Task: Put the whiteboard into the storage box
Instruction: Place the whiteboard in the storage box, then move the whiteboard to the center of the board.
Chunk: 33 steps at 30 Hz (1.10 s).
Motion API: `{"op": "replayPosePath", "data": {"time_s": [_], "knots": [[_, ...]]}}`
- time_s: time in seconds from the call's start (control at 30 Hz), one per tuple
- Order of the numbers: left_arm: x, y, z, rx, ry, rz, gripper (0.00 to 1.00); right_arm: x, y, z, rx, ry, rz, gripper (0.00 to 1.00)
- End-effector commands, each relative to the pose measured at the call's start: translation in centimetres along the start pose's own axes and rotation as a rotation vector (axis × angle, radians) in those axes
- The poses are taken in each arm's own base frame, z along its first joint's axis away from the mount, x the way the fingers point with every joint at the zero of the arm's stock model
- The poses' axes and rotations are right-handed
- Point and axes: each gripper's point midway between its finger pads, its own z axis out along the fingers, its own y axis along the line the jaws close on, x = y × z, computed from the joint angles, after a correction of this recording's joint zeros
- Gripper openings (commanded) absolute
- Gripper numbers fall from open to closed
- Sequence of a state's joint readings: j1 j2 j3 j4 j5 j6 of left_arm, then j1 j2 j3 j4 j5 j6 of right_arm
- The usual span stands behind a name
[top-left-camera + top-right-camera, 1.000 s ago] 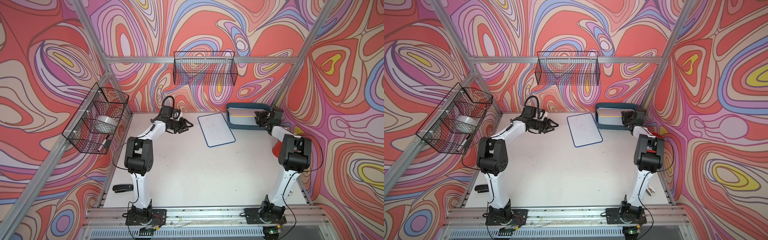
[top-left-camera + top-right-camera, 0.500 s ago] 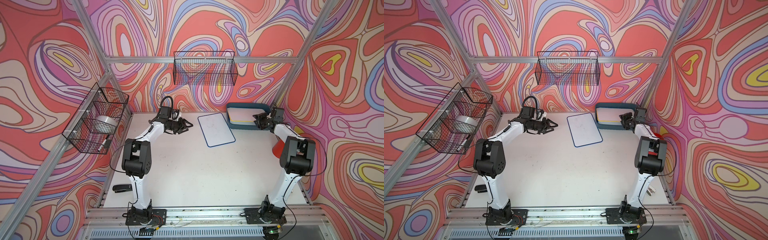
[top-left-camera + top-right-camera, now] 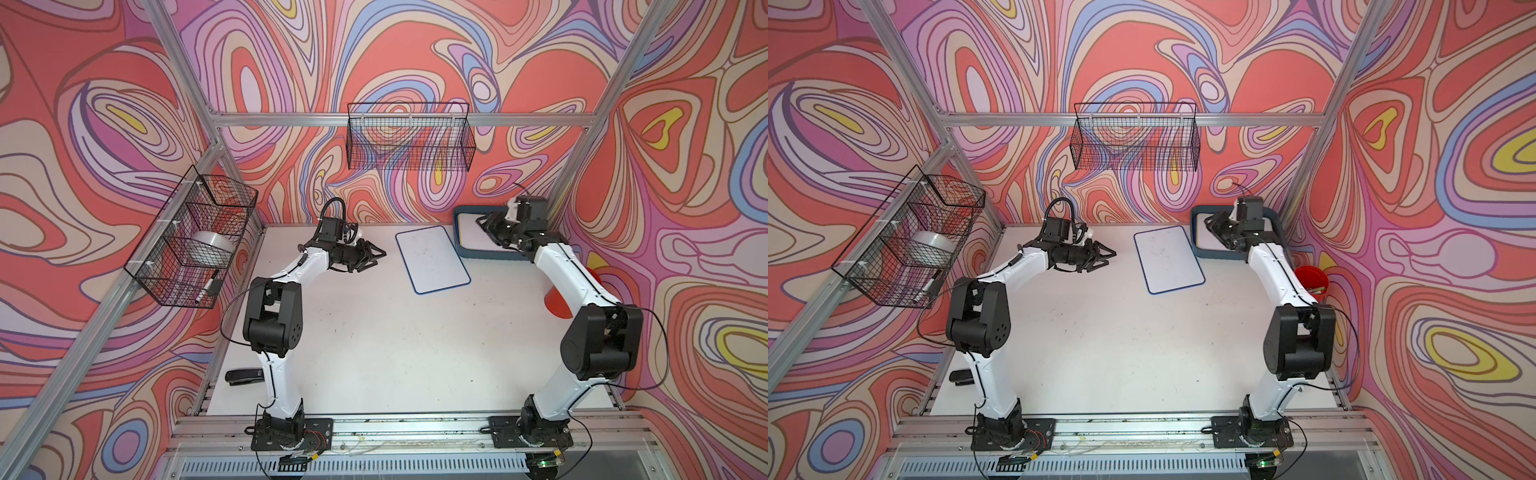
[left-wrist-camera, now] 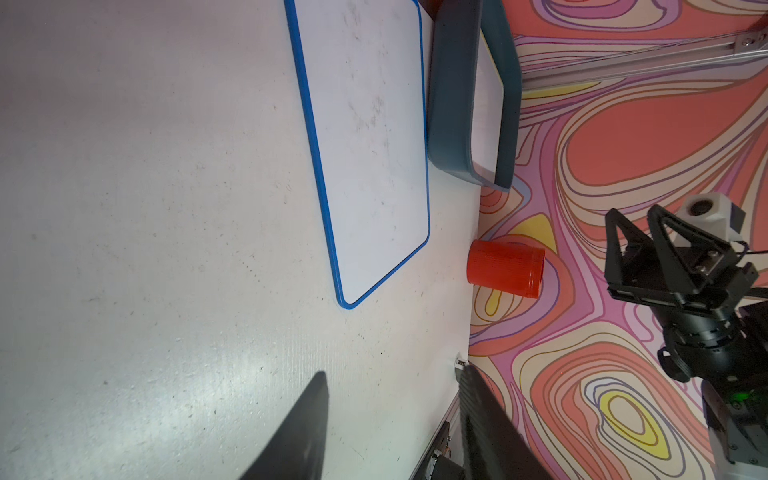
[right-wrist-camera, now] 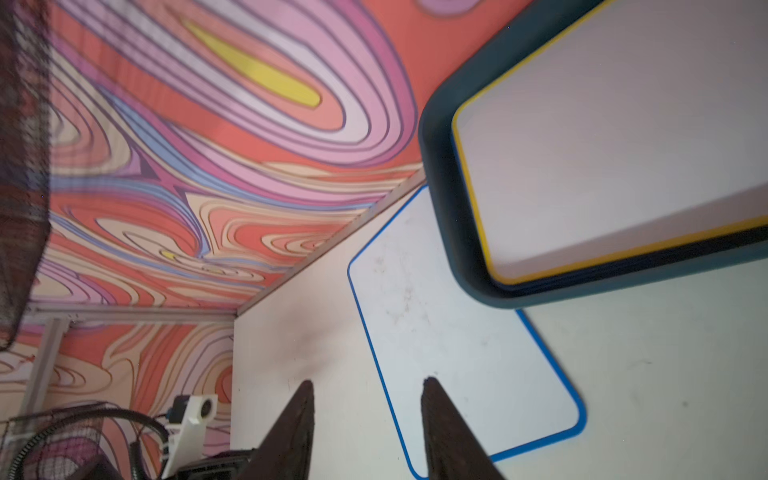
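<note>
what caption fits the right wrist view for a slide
Open right gripper facing the blue-edged whiteboard on the table beside the storage box, which holds a yellow-edged whiteboard.

No writing, label, brand, number or sign can be read in any view. The flat white whiteboard with the blue rim [image 3: 432, 259], lying just beside the shallow dark teal-blue plastic storage box [image 3: 490, 254], carries only faint grey smudges that form no letters. The white board with the yellow rim [image 5: 602, 145], lying inside that storage box, shows a plain white face.
</note>
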<state>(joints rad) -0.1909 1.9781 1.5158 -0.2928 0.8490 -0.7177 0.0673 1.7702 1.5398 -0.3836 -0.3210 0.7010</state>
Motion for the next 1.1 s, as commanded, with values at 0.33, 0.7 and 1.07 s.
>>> {"op": "replayPosePath", "data": {"time_s": [0.33,0.7,1.07], "knots": [[0.0,-0.8,-0.3,0.012,-0.013,0.019,0.47,18.1,-3.1,10.8,0.213,0.462,-0.225,0.43],[-0.1,-1.0,-0.1,0.037,-0.014,0.009,0.47,22.2,-2.9,12.8,0.218,0.547,-0.259,0.43],[-0.4,-0.9,-0.5,0.036,-0.022,0.008,0.47,27.9,-4.0,11.5,0.261,0.685,-0.289,0.43]]}}
